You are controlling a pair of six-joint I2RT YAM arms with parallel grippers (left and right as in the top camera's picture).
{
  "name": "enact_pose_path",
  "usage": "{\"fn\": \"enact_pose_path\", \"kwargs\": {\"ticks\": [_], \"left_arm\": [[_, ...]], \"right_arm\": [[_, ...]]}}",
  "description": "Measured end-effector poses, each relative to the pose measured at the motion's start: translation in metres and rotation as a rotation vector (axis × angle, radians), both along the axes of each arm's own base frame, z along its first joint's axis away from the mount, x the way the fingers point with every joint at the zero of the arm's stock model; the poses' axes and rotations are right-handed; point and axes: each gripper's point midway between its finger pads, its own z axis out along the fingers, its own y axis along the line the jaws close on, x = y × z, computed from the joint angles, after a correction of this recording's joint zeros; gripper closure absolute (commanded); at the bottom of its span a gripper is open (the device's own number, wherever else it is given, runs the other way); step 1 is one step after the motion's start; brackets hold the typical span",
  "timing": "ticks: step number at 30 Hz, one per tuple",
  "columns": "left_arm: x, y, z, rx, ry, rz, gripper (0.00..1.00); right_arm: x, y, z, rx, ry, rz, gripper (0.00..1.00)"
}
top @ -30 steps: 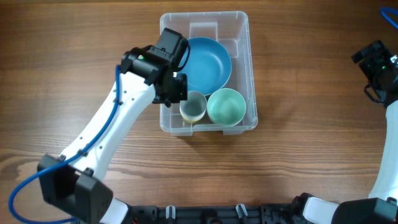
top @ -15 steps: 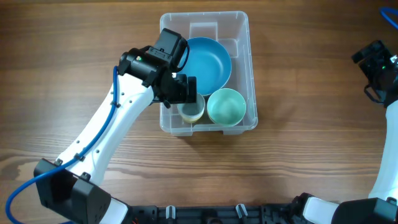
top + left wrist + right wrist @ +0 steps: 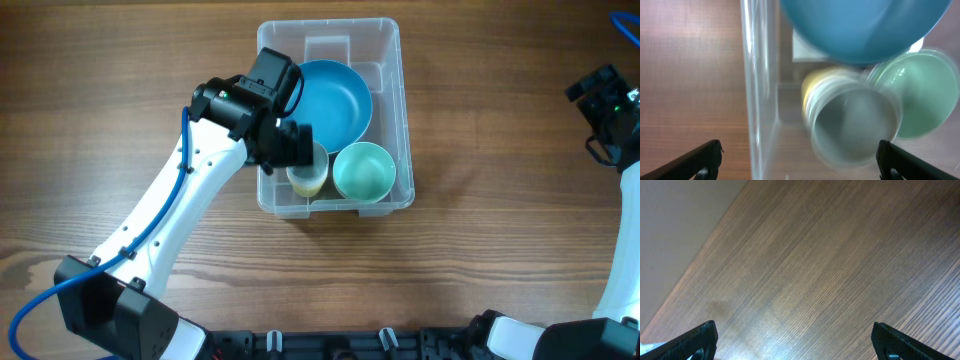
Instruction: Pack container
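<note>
The clear container (image 3: 386, 42) stands mid-table with a large blue bowl (image 3: 338, 100), a green bowl (image 3: 364, 172) and a yellow cup (image 3: 310, 180) inside it. My left gripper (image 3: 300, 147) hovers open over the container's front-left corner, just above the cup. In the left wrist view the cup (image 3: 850, 125) is blurred and free between the wide-apart fingers (image 3: 705, 157), beside the container's clear wall (image 3: 757, 90), with the blue bowl (image 3: 865, 25) and green bowl (image 3: 920, 95) behind. My right gripper (image 3: 592, 118) is open at the far right, holding nothing.
Bare wooden table (image 3: 480, 270) surrounds the container. The right wrist view shows only wood grain (image 3: 805, 270) and a pale strip at the table's edge (image 3: 675, 220). The left arm (image 3: 170, 230) stretches from the front-left corner to the container.
My left gripper has opened and let go of the yellow cup, which now sits in the container's front-left corner. The right arm has not moved.
</note>
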Motion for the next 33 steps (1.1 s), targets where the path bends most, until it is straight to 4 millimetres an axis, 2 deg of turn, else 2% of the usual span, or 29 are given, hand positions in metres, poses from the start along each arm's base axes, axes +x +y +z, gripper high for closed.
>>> {"fn": "enact_pose_path", "kwargs": {"ticks": [5, 7, 10, 15, 17, 20, 23, 27, 30, 33], "left_arm": [[0.020, -0.005, 0.011, -0.018, -0.107, -0.038, 0.00], [0.032, -0.008, 0.026, -0.030, -0.196, -0.090, 0.00], [0.041, -0.008, 0.061, -0.039, -0.345, -0.172, 0.00], [0.027, 0.007, 0.118, -0.037, -0.521, -0.252, 0.00], [0.021, 0.023, 0.141, -0.034, -0.588, -0.240, 0.00], [0.013, 0.048, 0.160, -0.022, -0.652, -0.193, 0.00], [0.001, 0.075, 0.163, -0.013, -0.682, -0.137, 0.00], [-0.016, 0.105, 0.156, -0.010, -0.737, -0.062, 0.00], [-0.030, 0.117, 0.144, -0.012, -0.795, -0.031, 0.00], [-0.045, 0.124, 0.121, -0.015, -0.843, -0.013, 0.00]], "right_arm": [[0.000, 0.000, 0.000, -0.001, 0.000, 0.000, 0.00], [0.000, 0.000, 0.000, 0.000, 0.000, 0.000, 0.00], [0.000, 0.000, 0.000, -0.001, 0.000, 0.000, 0.00], [0.000, 0.000, 0.000, -0.001, 0.000, 0.000, 0.01], [0.000, 0.000, 0.000, -0.001, 0.000, 0.000, 0.00], [0.000, 0.000, 0.000, 0.000, 0.000, 0.000, 0.00], [0.000, 0.000, 0.000, 0.000, 0.000, 0.000, 0.00], [0.000, 0.000, 0.000, 0.000, 0.000, 0.000, 0.00], [0.000, 0.000, 0.000, -0.001, -0.001, 0.000, 0.00], [0.000, 0.000, 0.000, 0.000, 0.000, 0.000, 0.01]]}}
